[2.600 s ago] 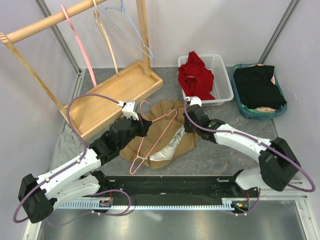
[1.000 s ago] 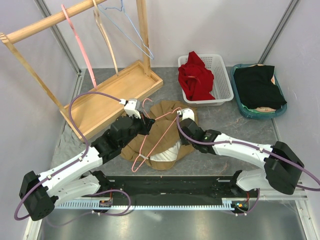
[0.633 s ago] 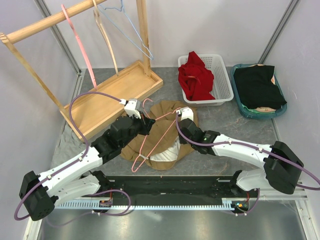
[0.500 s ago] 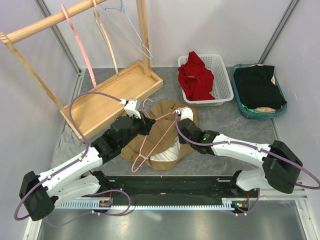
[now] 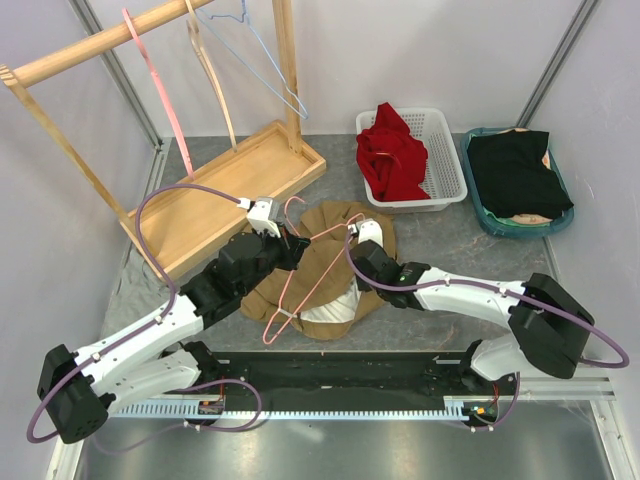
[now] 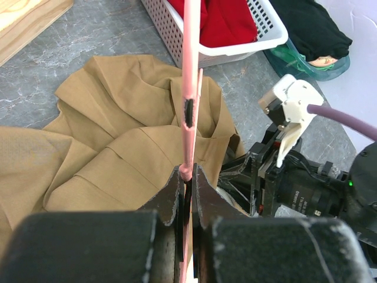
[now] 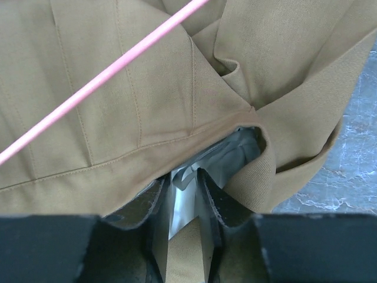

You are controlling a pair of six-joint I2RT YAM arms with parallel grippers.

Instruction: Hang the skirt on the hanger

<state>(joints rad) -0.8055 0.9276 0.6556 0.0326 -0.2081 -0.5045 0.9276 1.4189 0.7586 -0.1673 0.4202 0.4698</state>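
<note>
Motion in the overhead view belongs to the right arm. A couple of seconds back, the right gripper [image 5: 356, 238] hung beside the white basket [image 5: 440, 170]. It has since swung left and now sits down on the upper right part of the tan skirt [image 5: 322, 212], close to the far end of the pink hanger [image 5: 309, 282]. The left gripper [image 5: 287, 243] has barely shifted and keeps hold of the hanger near its hook. The skirt lies crumpled on the table between the two arms, with the hanger on top of it and no part of it threaded through the waist.

From the left wrist, the left gripper [image 6: 187, 180] is clamped tight on the thin hanger [image 6: 190, 71] wire, which runs away from the camera over the skirt [image 6: 112, 141]. The right arm's wrist shows just beyond.

From the right wrist, the right gripper [image 7: 181, 197] is pushed in at the waistband. Its fingers [image 7: 150, 203] sit partly apart and straddle the silvery lining [image 7: 218, 159] and a fold of the skirt [image 7: 118, 106]. Whether they pinch it firmly I cannot tell. The hanger [image 7: 100, 79] crosses above.

Judging by this, the reach to the waist opening is done. What remains is a sure grip there, so that the opening can be drawn over the hanger's end.
</note>
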